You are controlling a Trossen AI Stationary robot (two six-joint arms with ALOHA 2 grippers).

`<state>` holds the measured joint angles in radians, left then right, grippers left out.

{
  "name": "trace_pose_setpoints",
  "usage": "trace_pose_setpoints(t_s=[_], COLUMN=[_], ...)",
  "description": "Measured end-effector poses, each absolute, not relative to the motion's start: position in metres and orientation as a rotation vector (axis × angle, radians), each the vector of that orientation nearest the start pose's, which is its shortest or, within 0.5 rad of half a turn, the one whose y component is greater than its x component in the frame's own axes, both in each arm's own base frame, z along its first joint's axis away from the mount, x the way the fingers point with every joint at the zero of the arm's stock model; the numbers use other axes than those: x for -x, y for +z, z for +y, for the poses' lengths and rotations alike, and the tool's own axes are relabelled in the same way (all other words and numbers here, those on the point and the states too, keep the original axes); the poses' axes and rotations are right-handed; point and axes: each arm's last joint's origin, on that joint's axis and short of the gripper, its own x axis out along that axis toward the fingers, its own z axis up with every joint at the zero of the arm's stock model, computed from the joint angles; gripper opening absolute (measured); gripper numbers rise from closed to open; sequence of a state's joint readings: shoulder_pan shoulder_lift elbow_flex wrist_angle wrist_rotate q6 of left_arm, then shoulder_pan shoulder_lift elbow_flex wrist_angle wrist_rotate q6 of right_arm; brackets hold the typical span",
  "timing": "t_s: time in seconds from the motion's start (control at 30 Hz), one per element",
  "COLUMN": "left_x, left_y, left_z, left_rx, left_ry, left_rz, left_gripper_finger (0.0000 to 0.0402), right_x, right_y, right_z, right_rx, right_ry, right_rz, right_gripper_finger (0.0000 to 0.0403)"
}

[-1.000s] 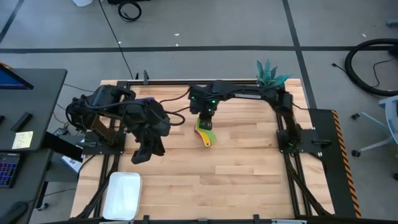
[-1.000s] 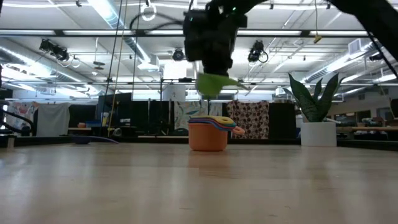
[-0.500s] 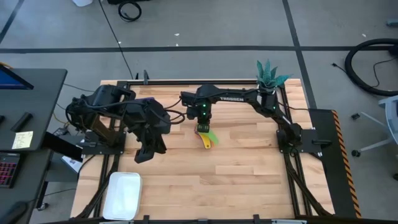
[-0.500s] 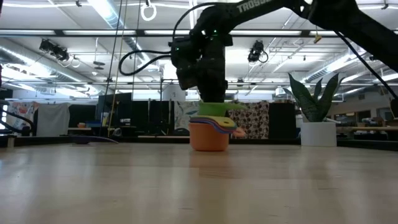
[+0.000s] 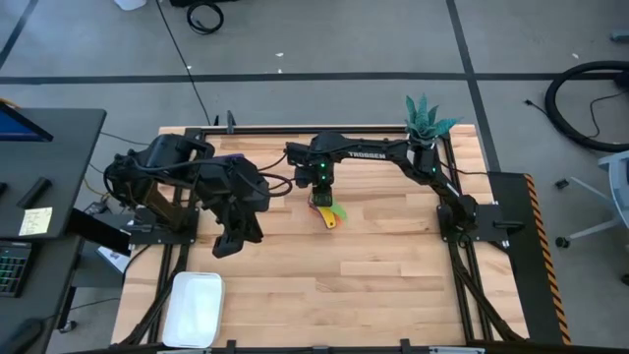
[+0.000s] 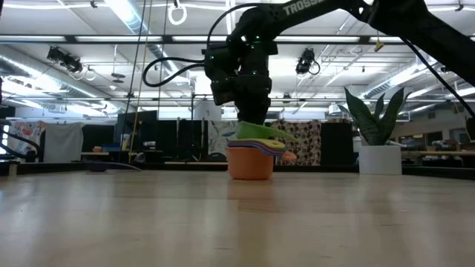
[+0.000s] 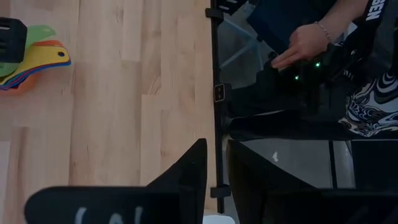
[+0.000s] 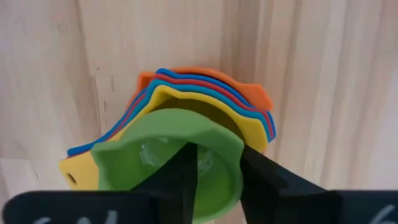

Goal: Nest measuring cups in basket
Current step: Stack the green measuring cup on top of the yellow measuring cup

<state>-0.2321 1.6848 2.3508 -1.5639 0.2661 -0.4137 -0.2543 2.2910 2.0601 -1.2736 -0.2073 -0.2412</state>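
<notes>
The small green plastic measuring cup (image 8: 177, 155) sits on top of a nested stack of round plastic measuring cups (image 6: 251, 157), with yellow, light blue, red, dark blue and orange rims fanned out below it. The stack stands on the light wooden tabletop (image 5: 393, 265) a little toward its far edge, about midway between the two side edges. The right gripper (image 8: 214, 168) is directly above the stack; one dark finger reaches inside the green cup and the other lies outside its rim, the jaws narrowly parted around the cup wall. Whether they press it I cannot tell.

The white shallow rectangular plastic basket (image 5: 193, 308) lies at the near left corner of the tabletop, well apart from the stack. The left gripper (image 5: 228, 241) hangs over the left part of the tabletop, between stack and basket, its jaws narrow and holding nothing.

A green potted plant in a white pot (image 6: 378, 141) stands at the far right corner. Most of the wood lies bare. Beyond one table edge, a person's hand (image 7: 305, 46) rests on dark equipment.
</notes>
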Motion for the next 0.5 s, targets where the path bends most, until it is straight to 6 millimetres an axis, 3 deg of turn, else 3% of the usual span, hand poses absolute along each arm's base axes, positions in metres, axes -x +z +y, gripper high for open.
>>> trace_pose_setpoints(t_s=[0.3,0.5], left_x=[-0.2563,-0.2563], left_y=[0.4895,0.4895], left_z=[-0.0686,-0.0686], left_rx=[0.392,0.392], left_ry=[-0.271,-0.271], left_rz=[0.990,0.990], left_gripper_finger=[0.0066,0.0066], right_x=[-0.4404,-0.4409], right_y=[0.2085,0.2085], right_z=[-0.1051,-0.1064], right_rx=[-0.156,-0.129], right_ry=[0.165,0.129], right_rz=[1.444,1.447], right_gripper_finger=[0.0155,0.0145])
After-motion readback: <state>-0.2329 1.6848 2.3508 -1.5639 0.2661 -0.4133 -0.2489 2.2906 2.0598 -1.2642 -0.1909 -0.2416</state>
